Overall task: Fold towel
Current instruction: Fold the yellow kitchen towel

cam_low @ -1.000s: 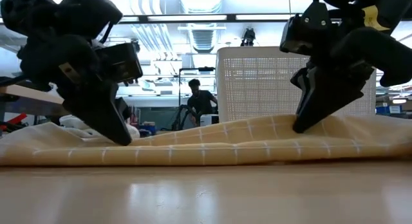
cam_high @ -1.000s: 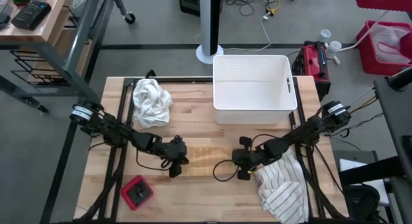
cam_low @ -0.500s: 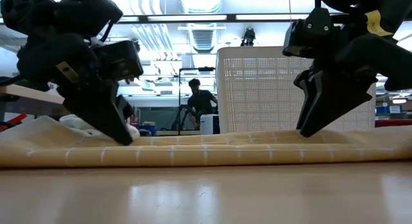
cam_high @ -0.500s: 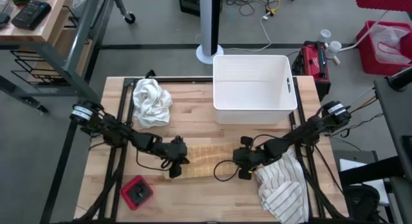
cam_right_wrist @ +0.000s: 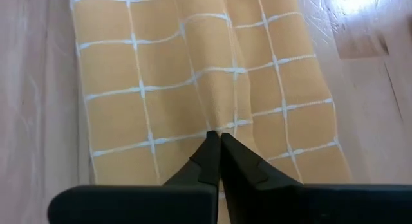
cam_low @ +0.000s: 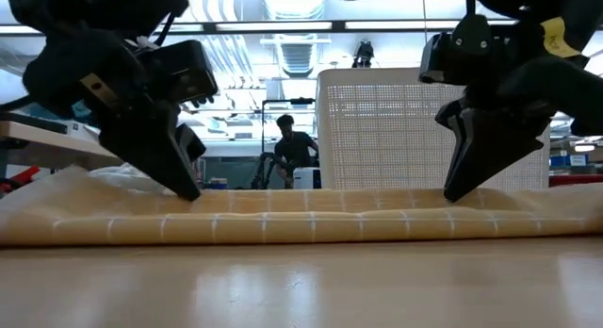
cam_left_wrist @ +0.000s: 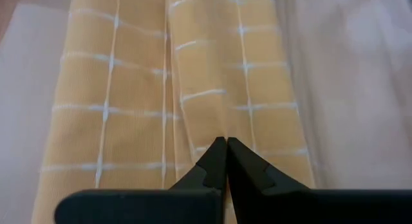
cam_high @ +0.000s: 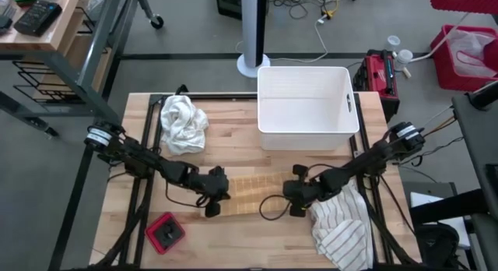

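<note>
A yellow towel [cam_high: 253, 191] with a white grid lies as a long flattened band [cam_low: 301, 215] on the wooden table, between my two grippers. My left gripper [cam_high: 224, 195] stands at its left end, shut, its tips down on the cloth [cam_low: 191, 194]. At the right end my right gripper [cam_high: 286, 195] is shut too, tips on the cloth [cam_low: 453, 197]. Both slant down at the towel. My left gripper meets a raised crease of the towel [cam_left_wrist: 205, 124] with its shut fingertips [cam_left_wrist: 215, 153], slanting down from the table's left; the crease runs straight into the tips. The towel rests on the table. How many layers are caught does not show. My right gripper has its shut fingertips [cam_right_wrist: 212, 147] on a lengthwise crease of the towel [cam_right_wrist: 215, 118], slanting down from the table's right. The crease ends at the tips, and the cloth lies on the table around them. The number of layers is hidden.
A white basket [cam_high: 305, 107] stands at the far side. A crumpled white cloth [cam_high: 183, 123] lies far left, a striped cloth [cam_high: 338, 224] near right, a red object [cam_high: 165, 232] near left. A person [cam_low: 295, 149] stands in the room behind.
The hump of towel that stood beside my right gripper has sunk, and the band now lies flat. My left gripper has gone slightly up and toward the towel's middle, its tips staying on the cloth.
</note>
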You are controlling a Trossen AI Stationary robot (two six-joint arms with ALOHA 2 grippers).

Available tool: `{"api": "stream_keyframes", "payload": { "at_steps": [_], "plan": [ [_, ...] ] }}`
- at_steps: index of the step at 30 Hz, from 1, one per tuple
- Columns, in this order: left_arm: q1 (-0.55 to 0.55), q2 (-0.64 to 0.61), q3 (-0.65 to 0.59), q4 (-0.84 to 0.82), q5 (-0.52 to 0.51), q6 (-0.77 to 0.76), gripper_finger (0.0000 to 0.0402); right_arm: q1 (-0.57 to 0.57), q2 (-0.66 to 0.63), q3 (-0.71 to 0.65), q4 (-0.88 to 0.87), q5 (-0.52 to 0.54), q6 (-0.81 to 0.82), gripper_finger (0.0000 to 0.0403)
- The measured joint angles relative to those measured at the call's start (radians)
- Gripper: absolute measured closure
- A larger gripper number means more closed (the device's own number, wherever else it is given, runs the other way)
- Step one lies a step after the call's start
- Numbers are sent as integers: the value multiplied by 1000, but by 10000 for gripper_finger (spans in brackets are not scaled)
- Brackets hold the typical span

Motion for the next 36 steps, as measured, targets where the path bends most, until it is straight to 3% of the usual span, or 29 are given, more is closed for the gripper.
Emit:
{"api": "stream_keyframes", "payload": {
  "at_steps": [12,23,30,36],
  "plan": [
    [-5,-29,87,-47,-1,58,401,53,-2,102,-141,84,-1,403],
    [-14,-94,144,-223,-55,57,401,79,-3,241,-355,158,-1,403],
    [-15,-190,179,-380,-198,89,401,78,-3,296,-456,184,-25,403],
    [1,-232,170,-413,-236,107,401,46,-3,328,-497,185,-65,403]
  ]
}}
